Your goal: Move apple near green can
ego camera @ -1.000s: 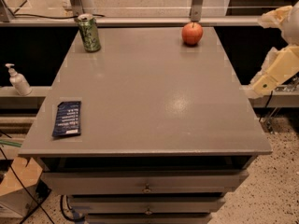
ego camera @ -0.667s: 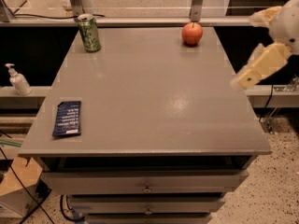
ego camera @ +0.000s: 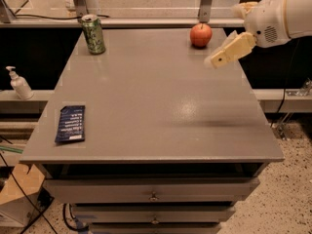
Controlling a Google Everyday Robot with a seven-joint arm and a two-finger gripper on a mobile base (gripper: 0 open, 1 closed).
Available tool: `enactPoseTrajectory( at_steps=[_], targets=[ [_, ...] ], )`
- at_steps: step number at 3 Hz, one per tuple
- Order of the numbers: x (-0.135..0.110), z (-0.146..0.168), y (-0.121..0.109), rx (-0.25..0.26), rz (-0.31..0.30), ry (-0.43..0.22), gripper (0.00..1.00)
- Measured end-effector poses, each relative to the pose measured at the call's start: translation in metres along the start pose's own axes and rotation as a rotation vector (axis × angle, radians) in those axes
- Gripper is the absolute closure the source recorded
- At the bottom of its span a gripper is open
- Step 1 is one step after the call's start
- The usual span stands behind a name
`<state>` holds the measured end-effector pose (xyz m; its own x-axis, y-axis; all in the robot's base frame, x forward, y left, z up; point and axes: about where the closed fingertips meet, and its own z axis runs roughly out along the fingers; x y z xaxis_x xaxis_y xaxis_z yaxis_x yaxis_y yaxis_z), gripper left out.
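Observation:
The red-orange apple (ego camera: 201, 35) sits at the far right of the grey table top (ego camera: 151, 106). The green can (ego camera: 93, 34) stands upright at the far left corner, well apart from the apple. My gripper (ego camera: 225, 33) reaches in from the right on a white arm, just right of the apple and slightly nearer than it, above the table's right edge. It is open and empty: one cream finger (ego camera: 231, 50) points down-left, and the tip of the other finger (ego camera: 243, 7) shows above it.
A flat dark-blue packet (ego camera: 70, 124) lies near the front left edge. A white pump bottle (ego camera: 20, 84) stands on a lower shelf to the left. A rail with metal posts (ego camera: 205, 4) runs behind the table. Drawers are below the top.
My gripper has moved left and inward from beyond the table's right edge to a spot close beside the apple. The apple, can and packet have not moved.

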<state>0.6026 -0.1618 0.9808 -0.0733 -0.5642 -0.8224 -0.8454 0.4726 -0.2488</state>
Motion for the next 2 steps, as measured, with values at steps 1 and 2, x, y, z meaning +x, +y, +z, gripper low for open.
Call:
enactPoseTrajectory(
  at_steps=[1, 2],
  targets=[
    [0.0041, 0.0313, -0.0294, 0.022, 0.051, -0.053, 0.0],
    [0.004, 0.0313, -0.0293, 0.022, 0.051, -0.053, 0.0]
  ],
)
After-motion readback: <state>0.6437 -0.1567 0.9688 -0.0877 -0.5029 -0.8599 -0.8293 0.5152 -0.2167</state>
